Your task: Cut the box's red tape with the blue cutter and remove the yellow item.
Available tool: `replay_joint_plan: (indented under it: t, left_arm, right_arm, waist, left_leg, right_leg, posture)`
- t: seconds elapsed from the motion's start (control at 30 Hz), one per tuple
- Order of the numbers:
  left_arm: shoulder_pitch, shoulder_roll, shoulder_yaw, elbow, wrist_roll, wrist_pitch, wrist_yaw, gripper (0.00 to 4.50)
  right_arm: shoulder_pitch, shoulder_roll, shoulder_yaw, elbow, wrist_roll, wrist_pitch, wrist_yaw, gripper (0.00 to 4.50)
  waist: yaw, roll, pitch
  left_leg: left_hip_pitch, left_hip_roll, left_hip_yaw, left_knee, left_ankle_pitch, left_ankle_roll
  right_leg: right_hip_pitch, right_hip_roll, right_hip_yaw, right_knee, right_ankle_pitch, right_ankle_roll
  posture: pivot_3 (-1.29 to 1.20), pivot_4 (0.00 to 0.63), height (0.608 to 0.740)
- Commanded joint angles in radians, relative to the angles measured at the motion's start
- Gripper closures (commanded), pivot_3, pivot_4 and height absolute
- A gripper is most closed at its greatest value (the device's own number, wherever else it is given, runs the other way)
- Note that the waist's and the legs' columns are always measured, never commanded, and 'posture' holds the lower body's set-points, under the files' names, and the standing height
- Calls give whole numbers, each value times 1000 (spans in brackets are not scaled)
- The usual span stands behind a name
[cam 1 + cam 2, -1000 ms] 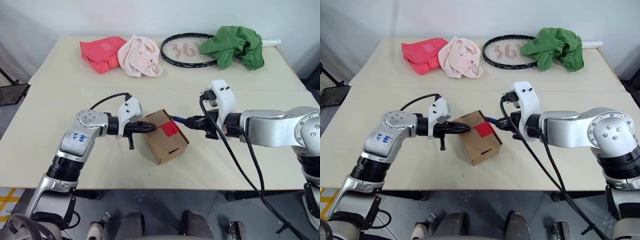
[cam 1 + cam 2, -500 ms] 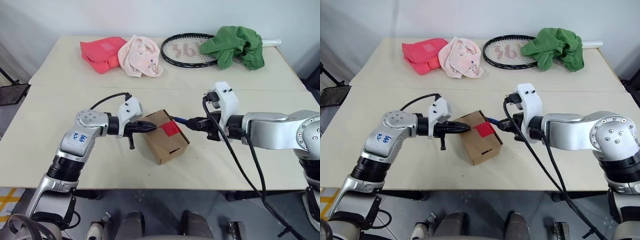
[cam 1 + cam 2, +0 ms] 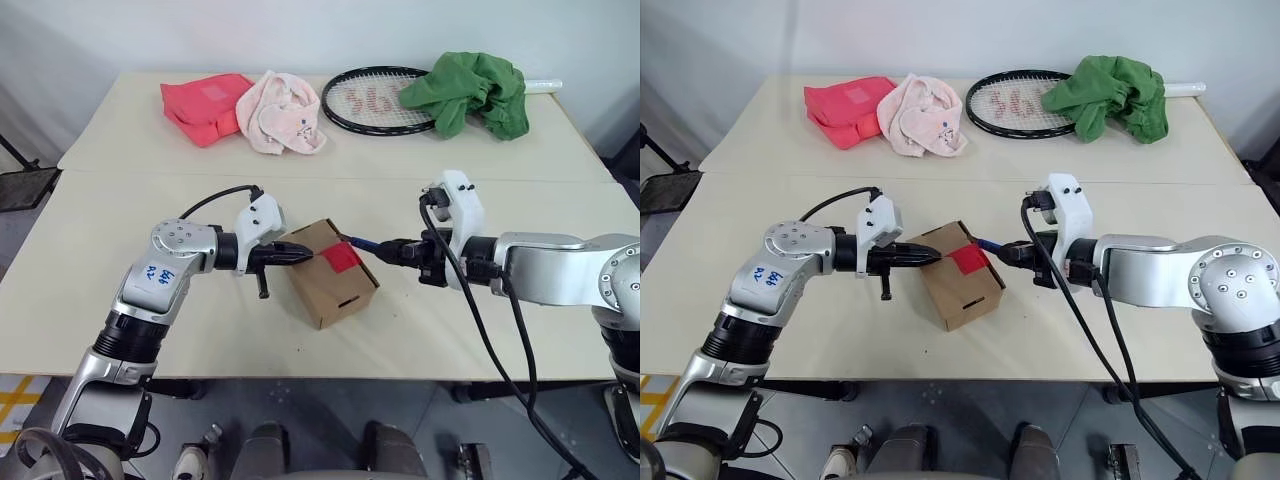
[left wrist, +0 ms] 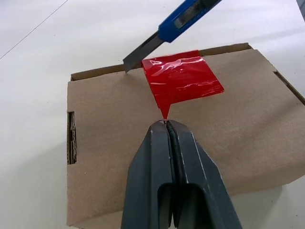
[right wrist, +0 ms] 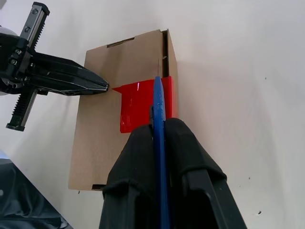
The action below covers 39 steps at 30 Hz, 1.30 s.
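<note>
Behind, cream table (image 3: 120, 215), racket (image 3: 375, 100), green cloth (image 3: 470, 90), pink cloths (image 3: 245, 108).

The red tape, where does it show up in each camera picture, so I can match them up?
Left eye view: the red tape sits mid-picture, on top of the box.
Right eye view: mid-picture, slightly left of centre.
Left wrist view: upper middle, just beyond the left gripper.
Right wrist view: centre, behind the blue cutter.
Shared landmark: the cutter's blade beside the tape.
</note>
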<state>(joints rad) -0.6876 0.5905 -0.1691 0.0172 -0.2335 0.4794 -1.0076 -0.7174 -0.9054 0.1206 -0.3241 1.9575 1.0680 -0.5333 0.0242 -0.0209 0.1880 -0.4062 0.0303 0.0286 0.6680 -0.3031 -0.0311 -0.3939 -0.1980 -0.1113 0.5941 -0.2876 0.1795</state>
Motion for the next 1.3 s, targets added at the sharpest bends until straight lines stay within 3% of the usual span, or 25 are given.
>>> replay_joint_plan:
  t: [0.03,0.4,1.3]
  left_arm:
    - [1,3,-3,-18,6,-4,-3,4476]
    - [-5,0,-6,-9,13,-14,-1,4476]
    - [-6,3,-8,-11,17,-14,3,4476]
  right_arm:
    - [17,-2,-32,-25,15,-6,13,4399]
    - [19,44,-76,-1,15,-27,-8,4399]
    - [-31,5,27,-20,15,22,-67,4399]
  waist:
    - [0,0,0]
    - [0,0,0]
    - [0,0,0]
  left_leg:
    - [0,0,0,0,0,0]
    - [0,0,0,0,0,0]
    - [0,0,0,0,0,0]
  right_leg:
    - [0,0,0,0,0,0]
    - [0,0,0,0,0,0]
    - [0,0,0,0,0,0]
  posture:
    - [0,150,740]
    - [0,150,740]
    - [0,150,740]
